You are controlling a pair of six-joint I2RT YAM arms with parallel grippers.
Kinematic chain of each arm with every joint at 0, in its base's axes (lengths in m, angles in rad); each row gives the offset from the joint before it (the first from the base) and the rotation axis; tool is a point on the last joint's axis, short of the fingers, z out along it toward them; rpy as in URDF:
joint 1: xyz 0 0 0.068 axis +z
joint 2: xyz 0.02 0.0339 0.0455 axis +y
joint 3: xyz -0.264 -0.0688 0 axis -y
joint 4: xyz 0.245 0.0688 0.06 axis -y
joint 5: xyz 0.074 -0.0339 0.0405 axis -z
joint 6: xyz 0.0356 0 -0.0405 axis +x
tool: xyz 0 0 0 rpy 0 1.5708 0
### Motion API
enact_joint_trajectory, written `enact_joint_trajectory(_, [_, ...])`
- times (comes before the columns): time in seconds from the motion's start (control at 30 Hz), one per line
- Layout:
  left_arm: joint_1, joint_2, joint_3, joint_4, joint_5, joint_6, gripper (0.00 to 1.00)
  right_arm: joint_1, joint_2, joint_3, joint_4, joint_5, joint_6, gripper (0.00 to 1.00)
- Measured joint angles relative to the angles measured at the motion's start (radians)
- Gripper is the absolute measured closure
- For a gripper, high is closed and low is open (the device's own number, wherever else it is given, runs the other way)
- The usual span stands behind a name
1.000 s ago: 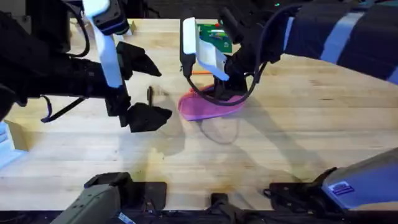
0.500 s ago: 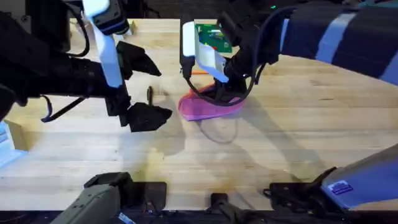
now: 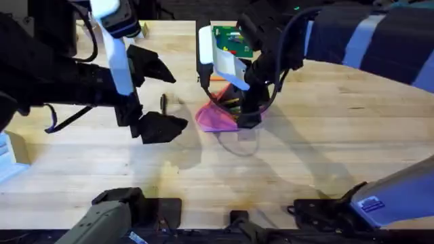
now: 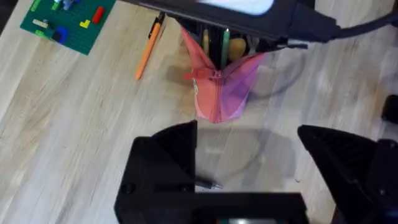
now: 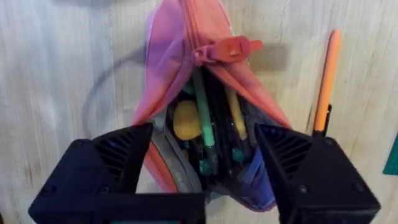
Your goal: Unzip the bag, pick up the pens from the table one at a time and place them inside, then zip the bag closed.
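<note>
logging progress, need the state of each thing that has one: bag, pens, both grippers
soft pink zip pouch: unzipped, mouth gaping, pens inside
slim orange pen with black end: lying on the wooden table, beside the pouch
left gripper: open, holding nothing
right gripper: open, over the pouch mouth

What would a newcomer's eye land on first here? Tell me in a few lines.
The pink bag at the table's middle, gaping open with green and yellow pens inside, the right gripper open just over its mouth. Next, the orange pen lying on the wood beside the bag, near the green board.
</note>
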Motion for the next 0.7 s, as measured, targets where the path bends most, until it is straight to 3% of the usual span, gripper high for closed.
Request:
enact_joint_trajectory(0.4, [0.0, 0.0, 0.0, 0.0, 0.0, 0.0, 0.007, 0.0, 0.0, 0.001, -0.013, 0.002, 0.001, 0.004])
enact_joint_trajectory(0.7, [0.0, 0.0, 0.0, 0.004, 0.0, 0.0, 0.007, 0.003, -0.046, 0.062, -0.183, 0.002, 0.001, 0.004])
